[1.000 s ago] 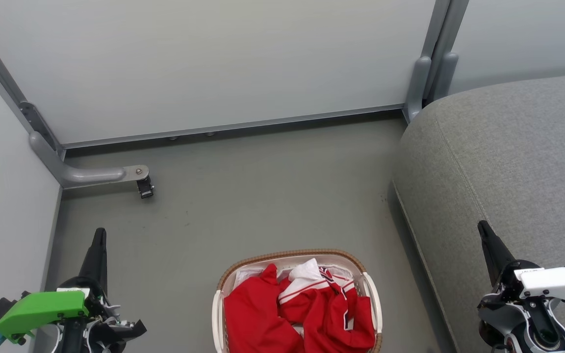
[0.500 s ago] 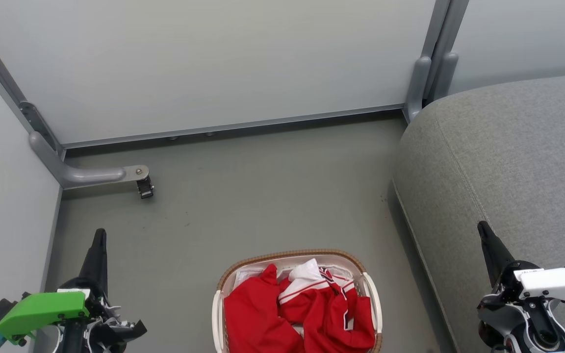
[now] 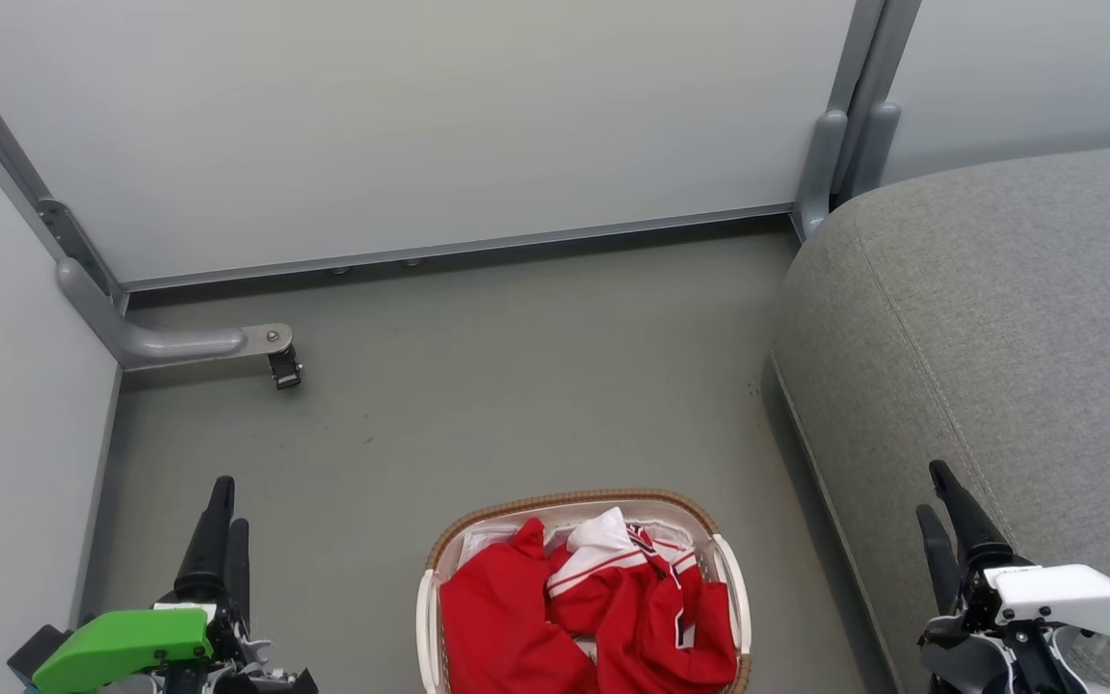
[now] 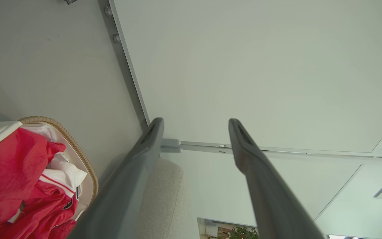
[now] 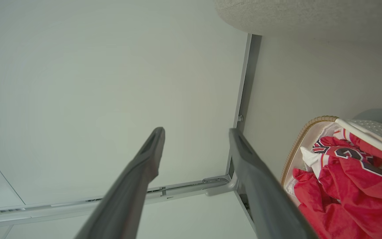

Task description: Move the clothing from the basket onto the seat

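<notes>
Bare grey floor (image 3: 536, 386) lies open ahead and left of the small oval white plastic basket with brown woven rim (image 3: 569, 499), whose top is uncovered. The large grey fabric seat cushion (image 3: 998, 318) blocks the right side. Pale partition panels (image 3: 420, 125) and a grey metal foot bracket (image 3: 189, 342) bound the far and left sides.

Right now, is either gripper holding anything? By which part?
Nothing is held. The left gripper and right gripper are open and empty; the clothing lies in the basket.
</notes>
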You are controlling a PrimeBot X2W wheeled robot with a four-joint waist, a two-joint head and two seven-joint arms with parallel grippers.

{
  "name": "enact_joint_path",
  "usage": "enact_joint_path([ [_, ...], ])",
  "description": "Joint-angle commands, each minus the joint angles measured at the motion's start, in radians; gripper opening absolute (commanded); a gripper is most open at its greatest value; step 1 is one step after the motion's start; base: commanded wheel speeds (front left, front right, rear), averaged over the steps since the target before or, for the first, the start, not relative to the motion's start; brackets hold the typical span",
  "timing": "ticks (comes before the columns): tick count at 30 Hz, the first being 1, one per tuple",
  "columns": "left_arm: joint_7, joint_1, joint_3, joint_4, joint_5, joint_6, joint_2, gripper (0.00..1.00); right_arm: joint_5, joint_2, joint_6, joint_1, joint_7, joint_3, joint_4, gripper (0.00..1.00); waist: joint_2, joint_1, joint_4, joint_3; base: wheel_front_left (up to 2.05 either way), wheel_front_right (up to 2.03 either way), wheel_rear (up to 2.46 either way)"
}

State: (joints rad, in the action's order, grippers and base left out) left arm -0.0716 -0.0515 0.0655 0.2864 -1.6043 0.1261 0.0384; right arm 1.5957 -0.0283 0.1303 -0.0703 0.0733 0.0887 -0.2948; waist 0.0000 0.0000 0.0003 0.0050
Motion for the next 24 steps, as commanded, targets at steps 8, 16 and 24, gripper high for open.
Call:
enact_joint_path([
  [8, 0.043, 0.0, -0.033, -0.049, 0.086, 0.002, 0.005, 1.0, -0.077, -0.011, 0.0, -0.007, -0.045, 0.002, 0.028, 1.0, 0.0, 0.0, 0.001, 0.002, 0.0, 0.0, 0.0],
  [16, 0.077, -0.003, -0.054, -0.084, 0.233, 0.003, 0.006, 1.0, -0.216, -0.012, 0.0, -0.014, -0.078, 0.016, 0.034, 1.0, 0.0, 0.0, 0.002, 0.006, 0.0, 0.0, 0.0],
  [24, 0.107, 0.001, -0.068, -0.109, 0.394, 0.003, 0.007, 1.0, -0.421, -0.014, 0.0, -0.009, -0.109, 0.019, 0.09, 1.0, 0.0, 0.0, 0.003, 0.009, 0.0, 0.0, 0.0],
])
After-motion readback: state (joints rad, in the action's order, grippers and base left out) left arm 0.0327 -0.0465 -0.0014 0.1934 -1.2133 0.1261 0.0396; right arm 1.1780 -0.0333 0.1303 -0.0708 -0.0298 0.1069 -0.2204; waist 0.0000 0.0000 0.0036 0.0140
